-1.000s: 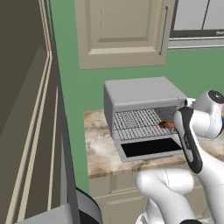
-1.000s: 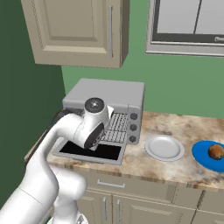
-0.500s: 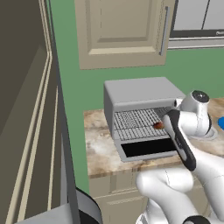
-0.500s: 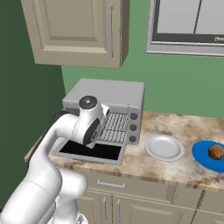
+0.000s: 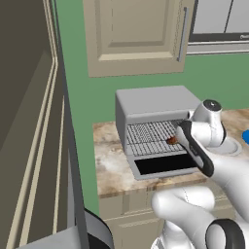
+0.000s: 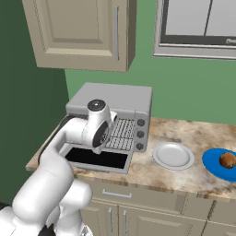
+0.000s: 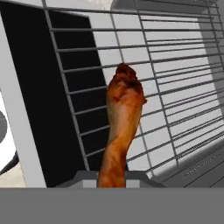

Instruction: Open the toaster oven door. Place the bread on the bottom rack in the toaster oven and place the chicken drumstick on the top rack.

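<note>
Claw (image 7: 113, 183) clamped on the drumstick (image 7: 121, 127) just over a wire rack (image 7: 175, 87) inside the open oven (image 5: 155, 109); to be confirmed as the upper shelf, carried deeper, lowered flat, then released.

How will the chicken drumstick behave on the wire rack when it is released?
The chicken drumstick probably stays stiff: it juts straight out from the tool. Its rounded thick end may roll slightly on the rack's thin wires. It looks small, so likely light.
</note>
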Available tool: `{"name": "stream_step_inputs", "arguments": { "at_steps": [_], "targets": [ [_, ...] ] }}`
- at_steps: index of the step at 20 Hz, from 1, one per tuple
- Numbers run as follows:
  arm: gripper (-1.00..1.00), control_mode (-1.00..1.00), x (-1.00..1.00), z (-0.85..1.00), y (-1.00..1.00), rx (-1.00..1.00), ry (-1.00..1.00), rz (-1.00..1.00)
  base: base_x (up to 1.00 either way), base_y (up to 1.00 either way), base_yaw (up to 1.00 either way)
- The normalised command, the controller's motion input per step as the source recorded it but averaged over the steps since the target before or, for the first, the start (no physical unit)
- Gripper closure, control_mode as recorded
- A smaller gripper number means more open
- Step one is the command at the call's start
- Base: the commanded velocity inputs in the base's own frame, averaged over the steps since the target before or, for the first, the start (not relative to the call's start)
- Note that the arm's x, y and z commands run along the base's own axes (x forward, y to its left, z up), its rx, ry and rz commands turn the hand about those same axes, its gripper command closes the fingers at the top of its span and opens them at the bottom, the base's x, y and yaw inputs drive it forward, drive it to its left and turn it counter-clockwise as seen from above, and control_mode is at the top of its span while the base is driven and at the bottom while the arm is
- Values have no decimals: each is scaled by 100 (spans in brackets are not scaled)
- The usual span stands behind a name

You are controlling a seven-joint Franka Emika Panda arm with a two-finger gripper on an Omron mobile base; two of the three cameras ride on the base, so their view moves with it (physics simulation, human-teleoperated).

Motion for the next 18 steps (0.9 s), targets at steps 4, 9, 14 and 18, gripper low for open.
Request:
{"name": "stream_step_inputs", "arguments": {
  "at_steps": [4,9,14,18],
  "targets": [
    [100,-100,18,-29,0,0,5,-1,0,0,0],
    [-100,-100,12,-10,-1,0,1,-2,0,0,0],
    [-100,-100,0,3,-9,0,4,-5,0,0,0],
    [-100,-100,-25,29,-14,6,10,-17,0,0,0]
  ]
}}
